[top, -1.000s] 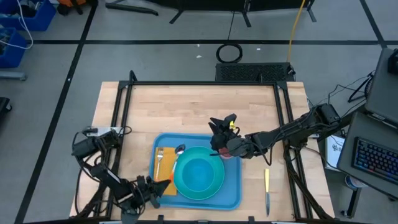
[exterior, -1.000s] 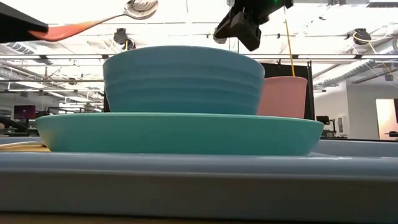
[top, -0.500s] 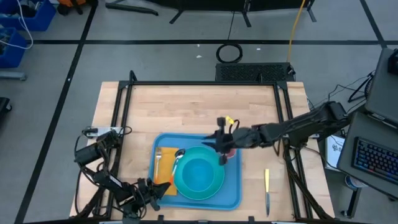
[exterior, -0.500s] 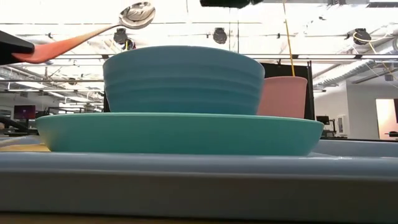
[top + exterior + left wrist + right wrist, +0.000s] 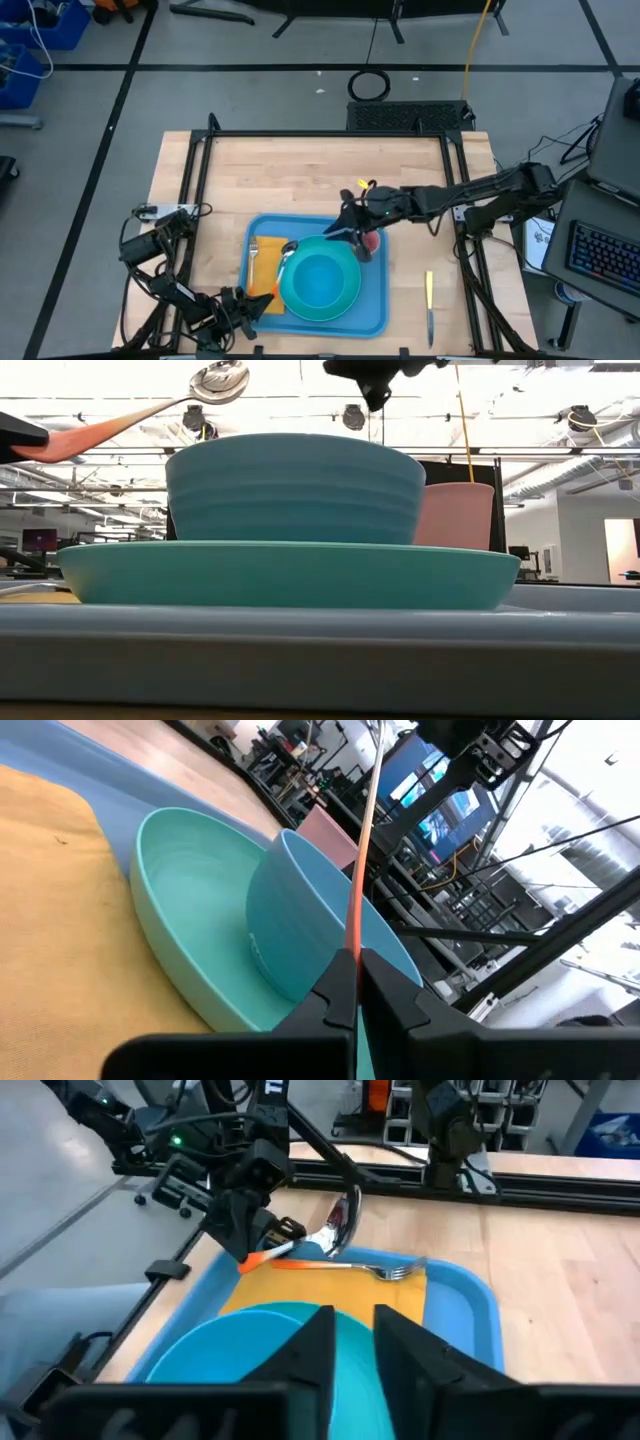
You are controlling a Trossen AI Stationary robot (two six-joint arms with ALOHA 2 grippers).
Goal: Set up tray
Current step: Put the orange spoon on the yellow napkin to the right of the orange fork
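Blue plastic, rimmed and flat, the tray (image 5: 375, 318) sits on the near half of the wooden table (image 5: 300, 170), and most of the setting is already on it: an orange napkin (image 5: 330, 1290) with a fork (image 5: 385, 1268) lying on it, a turquoise plate (image 5: 290, 575) with a blue bowl (image 5: 292, 488) in it, and a pink cup (image 5: 458, 515) on the tray's far right corner.

Your left gripper (image 5: 250, 1215) is at the tray's near left corner, clamped on the orange handle of the spoon (image 5: 222, 380), whose bowl hangs raised over the napkin. Judging from the layout, placing that spoon is the step in hand. Lower it slowly onto the napkin next to the fork and parallel to it, and get the metal bowl flat before you let go, so it does not roll toward the plate's rim. Keep it clear of the fork's tines.

Your right gripper (image 5: 352, 226) hovers above the tray's far edge, just beside the cup, its fingers (image 5: 312, 1348) a narrow gap apart and holding nothing. Hold it there or lift it away, since a sideways drift could tip the cup.

A knife (image 5: 429, 305) lies on the table to the right of the tray, probably next for the right arm
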